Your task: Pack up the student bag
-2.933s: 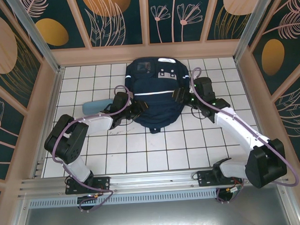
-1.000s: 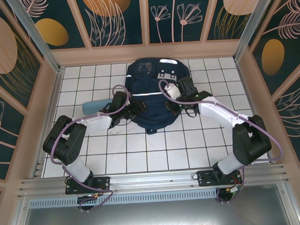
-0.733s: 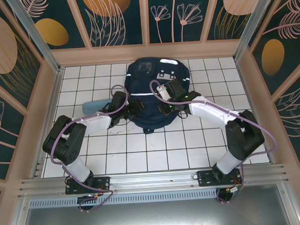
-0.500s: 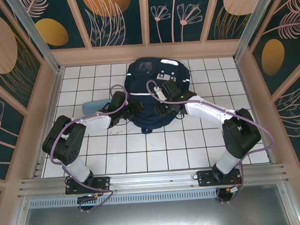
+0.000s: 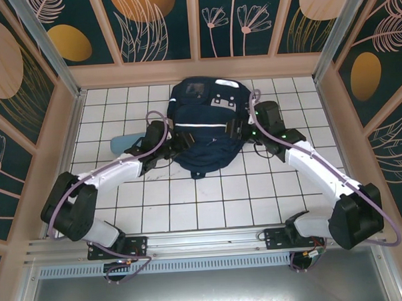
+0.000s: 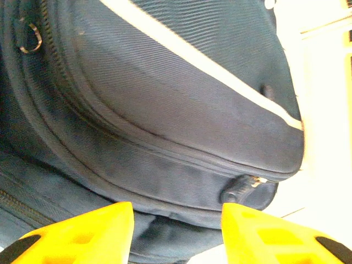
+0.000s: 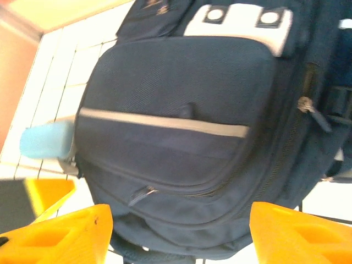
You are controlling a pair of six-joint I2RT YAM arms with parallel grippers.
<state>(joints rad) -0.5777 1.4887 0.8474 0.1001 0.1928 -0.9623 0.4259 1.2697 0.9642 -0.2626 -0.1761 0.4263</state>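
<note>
The student bag point(image 5: 203, 127) is a navy backpack with a thin white stripe and grey patches, lying flat at the back middle of the tiled table. My left gripper point(image 5: 179, 140) is against its left side. In the left wrist view its yellow fingers point(image 6: 82, 234) stand apart, with the bag's seam and a black zip pull point(image 6: 242, 190) just beyond them and nothing pinched. My right gripper point(image 5: 235, 128) hovers at the bag's right side. Its jaws point(image 7: 179, 236) are wide open above the front pocket point(image 7: 176, 126), whose zip pull point(image 7: 140, 195) lies free.
A light-blue rolled object point(image 5: 124, 140) lies on the tiles left of the bag, partly behind my left arm, and shows as a pale blue end point(image 7: 47, 140) in the right wrist view. Wooden walls point(image 5: 197, 70) close in the table on three sides.
My right gripper has drawn back from over the bag's middle to its right side and opened slightly wider. My left arm has spread further out to the left, its gripper staying at the bag's left side.
</note>
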